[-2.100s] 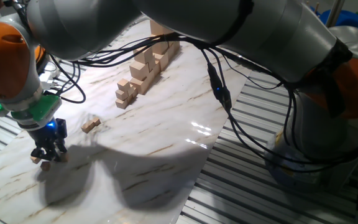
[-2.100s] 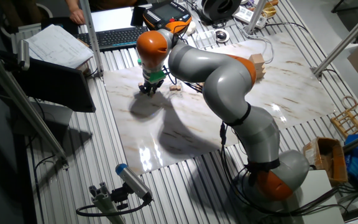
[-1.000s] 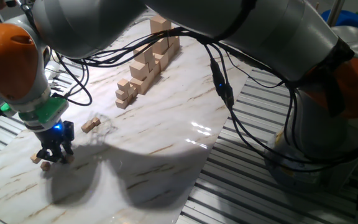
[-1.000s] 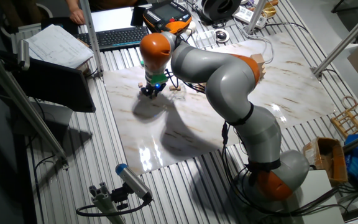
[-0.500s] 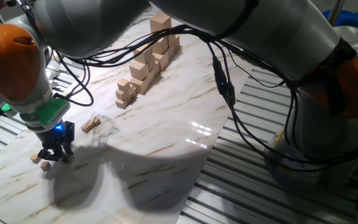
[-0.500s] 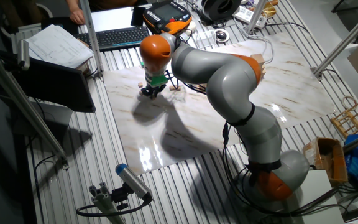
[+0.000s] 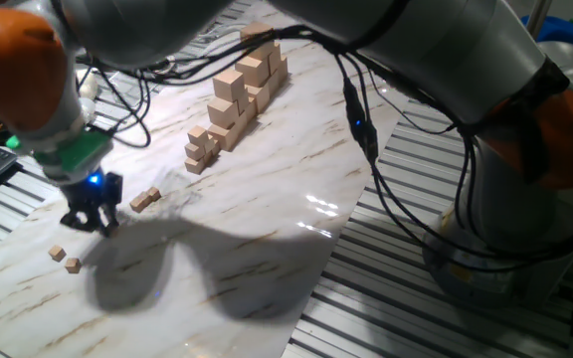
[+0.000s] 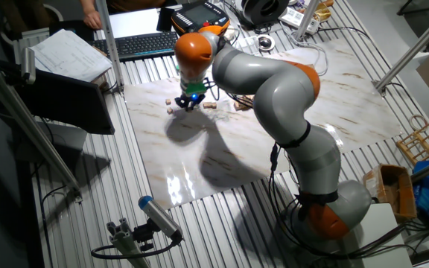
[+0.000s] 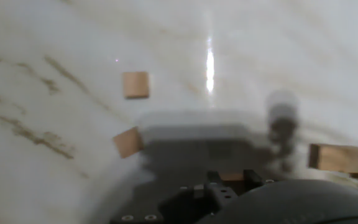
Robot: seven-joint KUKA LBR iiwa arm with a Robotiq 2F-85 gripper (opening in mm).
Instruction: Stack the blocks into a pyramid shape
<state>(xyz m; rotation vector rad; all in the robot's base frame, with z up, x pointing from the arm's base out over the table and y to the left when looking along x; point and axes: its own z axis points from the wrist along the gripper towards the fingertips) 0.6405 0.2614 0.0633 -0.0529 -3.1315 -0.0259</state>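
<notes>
The end effector (image 7: 92, 220) hovers above the table (image 7: 267, 189) — fingers pinched on a small block (image 9: 232, 177).

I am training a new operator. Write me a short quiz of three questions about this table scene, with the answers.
1. True or false: the two small blocks near the gripper are stacked one on the other.
2. The stepped stack of big cubes stands on: A) the marble table; B) a keyboard; C) a box.
3. In the hand view, how many small blocks lie left of the bright glare?

Key: 1 false; 2 A; 3 two.
</notes>
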